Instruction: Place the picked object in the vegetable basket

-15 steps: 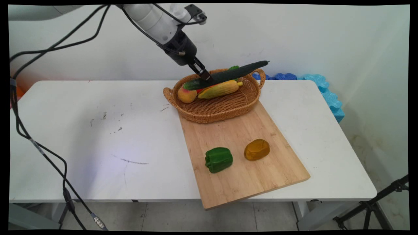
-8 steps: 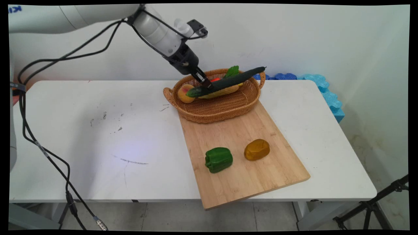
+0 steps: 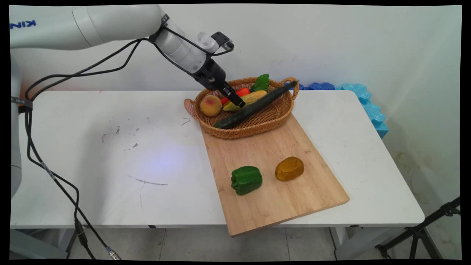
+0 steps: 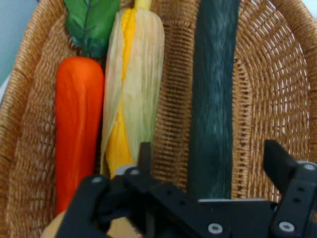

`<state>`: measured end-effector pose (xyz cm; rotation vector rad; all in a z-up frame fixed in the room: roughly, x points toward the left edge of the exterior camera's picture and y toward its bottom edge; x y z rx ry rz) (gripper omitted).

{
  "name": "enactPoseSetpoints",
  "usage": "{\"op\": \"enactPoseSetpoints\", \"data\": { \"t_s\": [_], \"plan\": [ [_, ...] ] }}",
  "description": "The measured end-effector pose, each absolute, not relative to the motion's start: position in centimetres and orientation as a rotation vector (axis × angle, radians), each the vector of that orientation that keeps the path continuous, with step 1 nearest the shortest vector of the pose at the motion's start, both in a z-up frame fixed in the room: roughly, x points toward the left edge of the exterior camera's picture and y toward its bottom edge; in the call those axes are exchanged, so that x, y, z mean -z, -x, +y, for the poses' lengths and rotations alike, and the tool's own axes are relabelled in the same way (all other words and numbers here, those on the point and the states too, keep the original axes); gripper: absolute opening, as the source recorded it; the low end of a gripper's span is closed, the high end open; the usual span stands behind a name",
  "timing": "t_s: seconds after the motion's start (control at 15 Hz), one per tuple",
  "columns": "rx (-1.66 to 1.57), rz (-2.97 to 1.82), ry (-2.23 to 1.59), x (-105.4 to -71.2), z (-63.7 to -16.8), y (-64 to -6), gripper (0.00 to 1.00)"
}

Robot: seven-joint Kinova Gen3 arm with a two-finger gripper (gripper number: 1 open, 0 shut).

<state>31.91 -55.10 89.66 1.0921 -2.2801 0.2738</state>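
My gripper (image 3: 238,102) hangs low over the wicker basket (image 3: 257,127), open. A long dark green cucumber (image 3: 254,106) lies slantwise in the basket, its far end resting on the right handle. In the hand view the cucumber (image 4: 213,99) runs between my spread fingers (image 4: 144,154) without touching them. Beside it lie an ear of corn (image 4: 133,84) and an orange carrot (image 4: 78,124) with green leaves (image 4: 89,20). A peach (image 3: 211,105) sits at the basket's left end.
The basket stands on the far end of a wooden cutting board (image 3: 272,206). A green bell pepper (image 3: 246,179) and an amber-yellow pepper (image 3: 289,168) rest on the board nearer the front. Blue foam pieces (image 3: 368,103) lie at the table's back right.
The gripper came down with the cucumber and let go of it. The cucumber now rests in the basket instead of hanging above it.
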Motion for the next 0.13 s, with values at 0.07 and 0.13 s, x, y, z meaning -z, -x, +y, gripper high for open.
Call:
{"op": "enactPoseSetpoints", "data": {
  "t_s": [0.07, 0.13],
  "plan": [
    [-0.279, -2.275, -1.088, -89.61, -55.22, -31.89, 1.0],
    [-0.286, -2.266, -1.084, -89.74, -55.3, -31.9, 1.0]
  ]
}}
